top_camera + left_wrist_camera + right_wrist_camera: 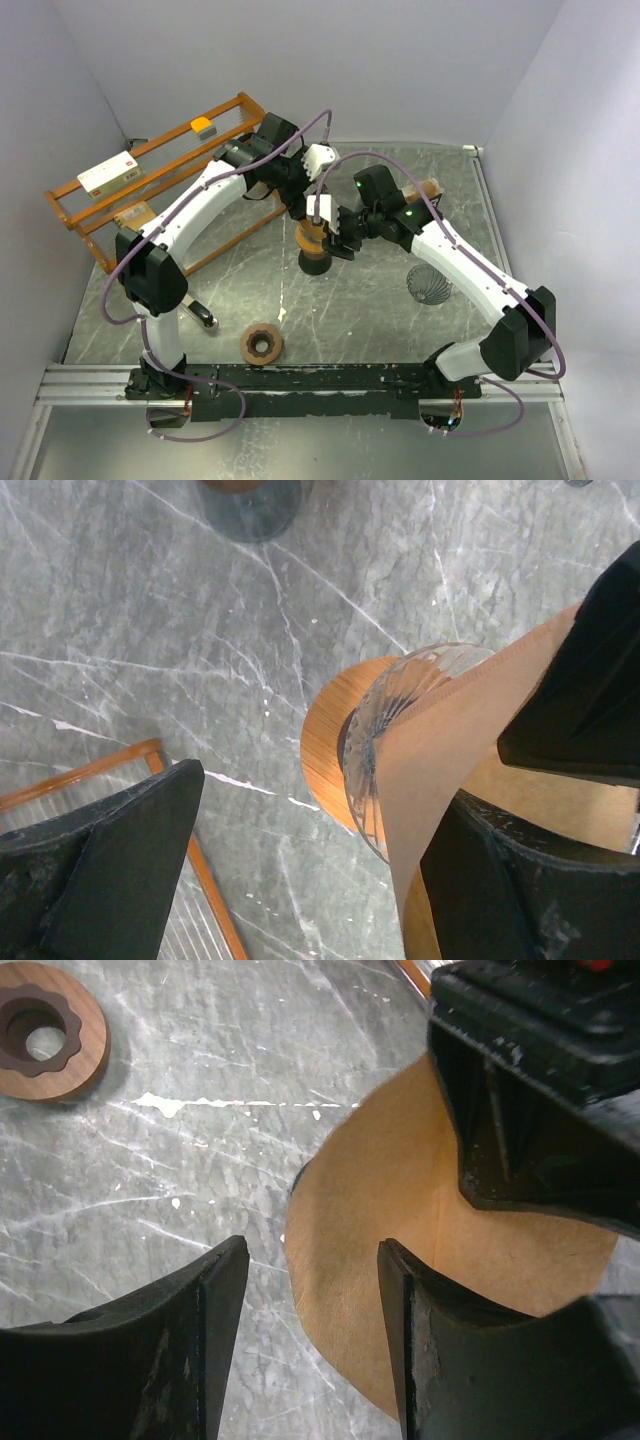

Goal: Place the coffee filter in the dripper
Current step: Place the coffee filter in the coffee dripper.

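Paper filter (450, 750) poking out of glass dripper (400, 695) on worktop (150, 630); left end effector (315, 800) and right end effector (312, 1260) both spread.
Filter looks light, floppy and easily creased: pinch its top edge gently.

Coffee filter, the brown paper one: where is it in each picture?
Top external: the coffee filter is right in the middle.
Left wrist: it is on the right side, curling over the glass dripper.
Right wrist: it is at centre-right, filling the lower middle.
Shared landmark: the grey marble table lies under it in all three.
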{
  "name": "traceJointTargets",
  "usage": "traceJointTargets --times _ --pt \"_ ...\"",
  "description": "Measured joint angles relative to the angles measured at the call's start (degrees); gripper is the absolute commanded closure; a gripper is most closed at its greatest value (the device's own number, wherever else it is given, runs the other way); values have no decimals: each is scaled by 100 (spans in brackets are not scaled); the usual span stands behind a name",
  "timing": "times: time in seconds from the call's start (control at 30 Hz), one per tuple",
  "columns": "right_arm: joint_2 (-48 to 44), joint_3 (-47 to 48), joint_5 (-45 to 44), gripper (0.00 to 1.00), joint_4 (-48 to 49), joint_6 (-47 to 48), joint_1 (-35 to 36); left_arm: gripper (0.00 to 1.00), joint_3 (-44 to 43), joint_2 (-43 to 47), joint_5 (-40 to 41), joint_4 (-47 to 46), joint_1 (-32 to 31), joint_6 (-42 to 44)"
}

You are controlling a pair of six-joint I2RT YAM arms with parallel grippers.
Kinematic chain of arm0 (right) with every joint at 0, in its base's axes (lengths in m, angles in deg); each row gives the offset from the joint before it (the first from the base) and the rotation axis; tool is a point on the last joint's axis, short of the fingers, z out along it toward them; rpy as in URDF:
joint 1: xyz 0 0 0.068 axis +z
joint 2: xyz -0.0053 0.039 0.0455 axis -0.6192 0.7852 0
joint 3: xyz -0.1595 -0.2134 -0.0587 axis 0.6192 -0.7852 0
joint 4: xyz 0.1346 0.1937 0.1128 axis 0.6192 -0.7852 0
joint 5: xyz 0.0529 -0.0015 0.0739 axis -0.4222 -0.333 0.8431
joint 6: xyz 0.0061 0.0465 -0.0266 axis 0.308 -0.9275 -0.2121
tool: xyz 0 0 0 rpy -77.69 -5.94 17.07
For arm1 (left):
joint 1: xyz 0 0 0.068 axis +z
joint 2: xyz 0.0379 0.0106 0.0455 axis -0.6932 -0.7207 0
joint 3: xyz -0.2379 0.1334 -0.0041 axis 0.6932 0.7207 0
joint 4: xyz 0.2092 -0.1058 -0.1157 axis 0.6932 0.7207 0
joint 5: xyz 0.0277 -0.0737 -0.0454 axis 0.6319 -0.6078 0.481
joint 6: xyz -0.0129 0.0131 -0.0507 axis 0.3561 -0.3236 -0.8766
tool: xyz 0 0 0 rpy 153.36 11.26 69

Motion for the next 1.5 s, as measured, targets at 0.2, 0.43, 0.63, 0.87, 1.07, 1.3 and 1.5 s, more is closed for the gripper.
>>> traceJointTargets --times 0.2,0.43,0.63,0.87,1.07,1.3,1.5 --pt "90 0 0 45 68 2 0 8 232 0 223 -83 -55 35" --pt "175 -7 -22 45 144 0 0 8 275 0 413 -197 -83 46" --pt "243 -7 -15 46 157 33 0 7 337 2 490 -216 -83 46" --pt "378 -4 26 46 140 125 0 5 345 24 476 -286 -83 46" --pt "378 50 63 46 70 181 2 5 323 33 385 -323 -83 44" --pt "380 162 92 46 13 203 2 5 225 33 369 -337 -83 42" --pt "393 192 127 46 -2 221 2 5 146 33 334 -374 -83 44"
